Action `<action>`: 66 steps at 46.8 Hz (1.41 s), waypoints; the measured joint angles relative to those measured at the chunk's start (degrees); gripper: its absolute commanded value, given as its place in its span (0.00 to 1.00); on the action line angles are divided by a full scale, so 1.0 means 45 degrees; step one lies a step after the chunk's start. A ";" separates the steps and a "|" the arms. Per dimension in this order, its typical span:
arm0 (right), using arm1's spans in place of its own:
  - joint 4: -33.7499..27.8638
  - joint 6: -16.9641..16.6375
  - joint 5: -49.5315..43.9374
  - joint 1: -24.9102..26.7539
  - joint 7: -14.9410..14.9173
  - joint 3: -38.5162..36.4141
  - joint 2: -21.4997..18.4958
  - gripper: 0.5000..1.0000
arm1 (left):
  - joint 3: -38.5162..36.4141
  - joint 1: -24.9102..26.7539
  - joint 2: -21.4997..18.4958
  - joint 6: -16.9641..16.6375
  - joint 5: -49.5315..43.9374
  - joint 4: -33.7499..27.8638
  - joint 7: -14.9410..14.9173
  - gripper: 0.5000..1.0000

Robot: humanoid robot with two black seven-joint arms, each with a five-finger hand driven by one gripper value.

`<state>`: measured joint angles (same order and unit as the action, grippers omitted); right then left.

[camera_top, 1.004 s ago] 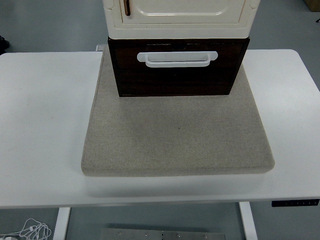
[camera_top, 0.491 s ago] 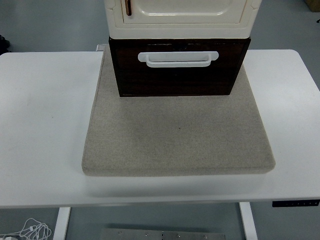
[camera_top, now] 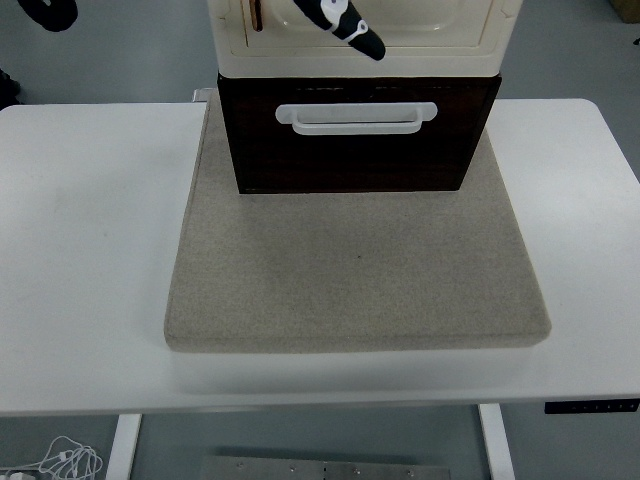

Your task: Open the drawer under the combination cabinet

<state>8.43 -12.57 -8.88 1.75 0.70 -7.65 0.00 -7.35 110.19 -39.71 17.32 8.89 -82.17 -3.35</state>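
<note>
Though its grip cannot be told, hand (camera_top: 345, 25) above drawer (camera_top: 355, 150), apart from handle (camera_top: 355, 117).

We see the cream plastic cabinet (camera_top: 365, 35) stacked on the dark brown wooden drawer (camera_top: 355, 150), which sits at the back of the grey felt mat (camera_top: 355, 270) on the white table (camera_top: 90, 250).

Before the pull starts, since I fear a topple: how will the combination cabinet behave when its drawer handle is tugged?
The cabinet rises past the frame over a small base, so it may tip forward. It stands on a grey mat, which probably grips and limits sliding. The white drawer handle looks rigid.
</note>
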 measured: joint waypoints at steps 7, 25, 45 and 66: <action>0.0001 0.0000 0.0000 -0.0001 -0.0001 0.0000 0.0000 0.85 | -0.0410 0.0030 0.0099 0.0384 -0.0017 0.0048 0.0000 1.00; -0.0004 -0.0001 0.0000 0.0001 0.0000 0.0000 0.0000 0.85 | -0.1365 0.0048 0.0599 0.0840 -0.0221 0.0392 0.0036 1.00; 0.0002 0.0000 0.0000 0.0003 0.0001 0.0000 0.0000 0.85 | -0.2431 0.0743 0.0871 0.1111 -0.0021 0.0469 -0.1852 1.00; 0.0001 0.0000 0.0000 0.0000 0.0000 0.0000 0.0000 0.85 | -0.2565 0.0627 0.2528 0.0271 0.0368 0.1218 -0.3688 1.00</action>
<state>8.43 -12.57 -8.88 1.75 0.70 -7.65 0.00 -18.89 113.01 -28.33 18.54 10.55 -76.69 -19.94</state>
